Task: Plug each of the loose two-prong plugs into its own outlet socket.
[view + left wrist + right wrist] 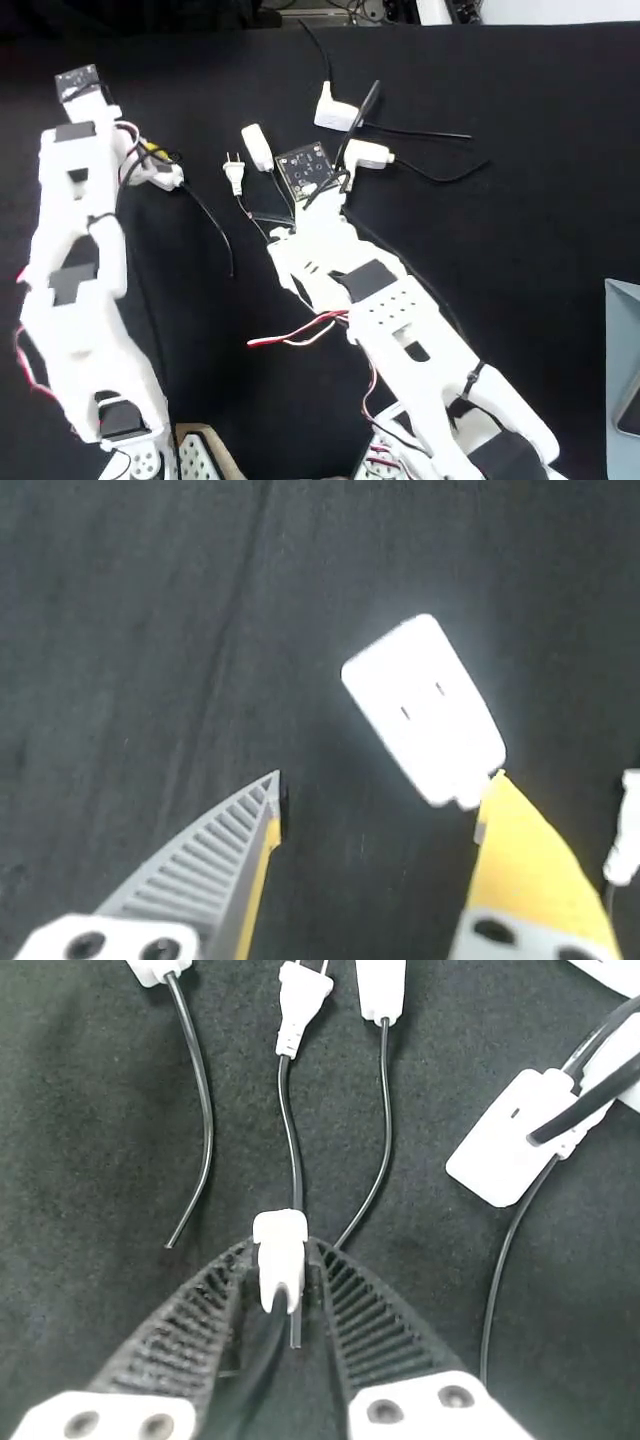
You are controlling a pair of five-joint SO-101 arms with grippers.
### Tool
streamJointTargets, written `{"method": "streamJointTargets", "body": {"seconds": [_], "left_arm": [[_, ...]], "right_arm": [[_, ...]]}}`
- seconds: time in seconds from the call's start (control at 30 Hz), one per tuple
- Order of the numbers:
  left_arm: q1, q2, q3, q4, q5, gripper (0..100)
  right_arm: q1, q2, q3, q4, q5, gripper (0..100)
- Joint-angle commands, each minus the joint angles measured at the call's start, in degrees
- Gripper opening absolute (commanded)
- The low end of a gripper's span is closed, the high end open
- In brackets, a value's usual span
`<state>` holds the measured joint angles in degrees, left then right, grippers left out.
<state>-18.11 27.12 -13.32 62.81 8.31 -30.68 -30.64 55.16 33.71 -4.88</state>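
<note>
I have two hands. My left gripper (385,780) has its fingers spread far apart. One yellow fingertip (505,810) touches a white outlet socket (425,710) with its two slots facing up. From above, that socket (165,178) lies at 10 o'clock on the black table (520,250).

My right gripper (280,1250) squeezes a small white cable piece (279,1245). Its black cable (291,1140) runs back between the fingers. A two-prong plug (300,1000) lies loose at 11 o'clock. Just beside the plug lies a second socket (258,147).

A white block (335,110) and a second white block (368,155), both with black cables, lie at 12 o'clock near my right arm.

The far table edge is at 12 o'clock. There is free table at 3 o'clock, and a blue box (625,370) at 4 o'clock.
</note>
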Motion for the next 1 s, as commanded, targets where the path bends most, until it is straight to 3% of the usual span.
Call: {"method": "streamJointTargets", "body": {"seconds": [0.0,0.33,0.63,0.87,0.97], "left_arm": [[0.31,8.00,-17.01,4.04,0.26,31],[3.21,24.00,-37.67,10.73,0.26,31],[2.68,31.91,-48.66,20.66,-0.26,30],[2.51,32.44,-60.53,30.15,-0.35,6],[4.35,32.44,-64.75,35.69,-5.63,3]], "right_arm": [[0.53,0.04,-0.57,-1.05,-0.62,1.1],[0.53,0.13,-0.57,-0.79,-0.53,1.1],[0.53,0.13,-0.48,-0.79,-0.44,1.1],[0.53,0.13,-0.48,-0.79,-0.35,1.1],[0.53,0.13,-0.48,-0.79,-0.26,1.1]]}}
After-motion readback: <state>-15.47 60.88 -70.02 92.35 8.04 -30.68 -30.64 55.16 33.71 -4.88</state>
